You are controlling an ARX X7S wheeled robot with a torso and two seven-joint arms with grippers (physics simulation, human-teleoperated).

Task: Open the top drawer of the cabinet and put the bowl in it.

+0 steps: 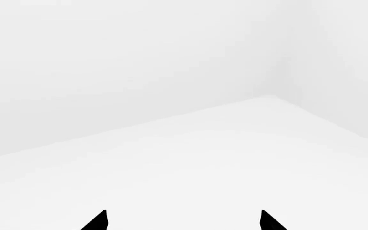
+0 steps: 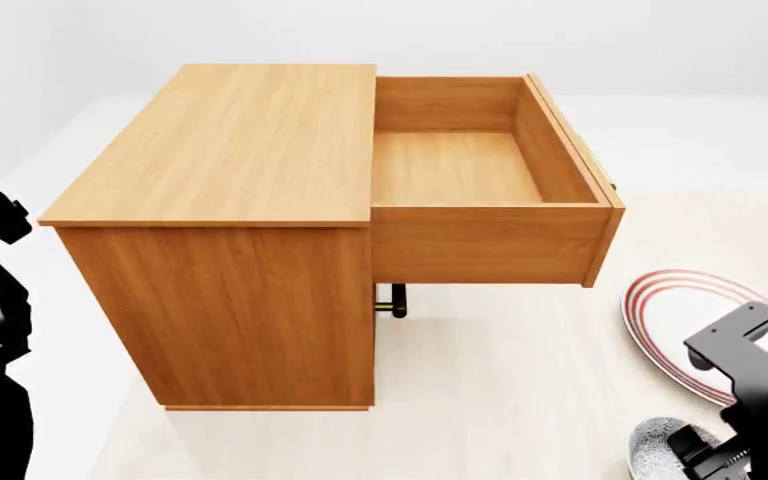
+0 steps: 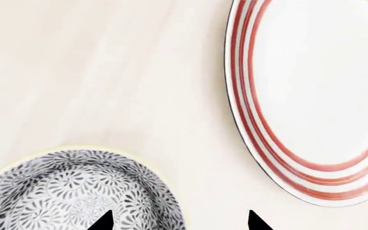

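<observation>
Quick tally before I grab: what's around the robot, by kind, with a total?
Cabinets: 1, its top drawer open and empty
Bowls: 1
Plates: 1
Total: 3

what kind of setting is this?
Likely a bare simulated test room, not a real home: blank white walls, a pale floor, and only a cabinet, bowl and plate on it.
</observation>
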